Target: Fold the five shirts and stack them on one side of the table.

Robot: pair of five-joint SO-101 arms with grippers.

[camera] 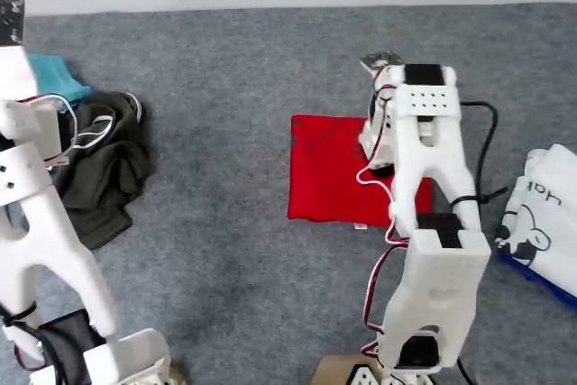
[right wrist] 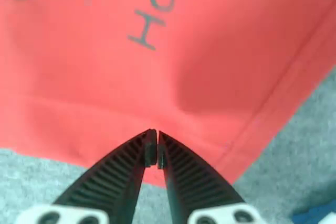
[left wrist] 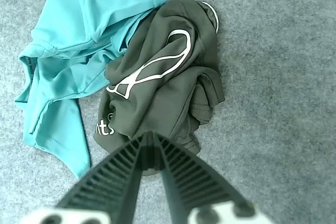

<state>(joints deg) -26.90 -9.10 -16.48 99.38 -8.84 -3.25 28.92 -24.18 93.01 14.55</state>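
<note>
**Operator:** Report the left pincer status.

**Technician:** The left pincer (left wrist: 151, 141) is fully closed. Its ribbed jaws meet at the tips and grip nothing. It hangs over one edge of the dark green shirt (left wrist: 168, 82).

**Operator:** What is the condition of that garment?

**Technician:** It is crumpled and unfolded, with a white line print facing up. It overlaps the teal shirt (left wrist: 79, 40), which lies rumpled beside it and partly under it. In the high view both sit at the left side of the bench (camera: 225, 259), next to the left arm (camera: 41, 223).

**Operator:** Report the right pincer status.

**Technician:** The right pincer (right wrist: 153, 148) is closed, tips together. It sits low over the red shirt (right wrist: 157, 51), close to a hem and near one corner. Contact with the fabric cannot be confirmed.

**Operator:** Where is the red shirt?

**Technician:** It is mid-bench, laid flat as a neat rectangle with dark lettering on its upper face. In the high view the right arm (camera: 428, 187) covers part of it.

**Operator:** Any other items?

**Technician:** A white shirt (camera: 552, 209) with dark print lies at the right edge of the bench, apart from the red shirt. It rests on a blue cloth (camera: 534, 275) whose edge shows beneath it.
</note>
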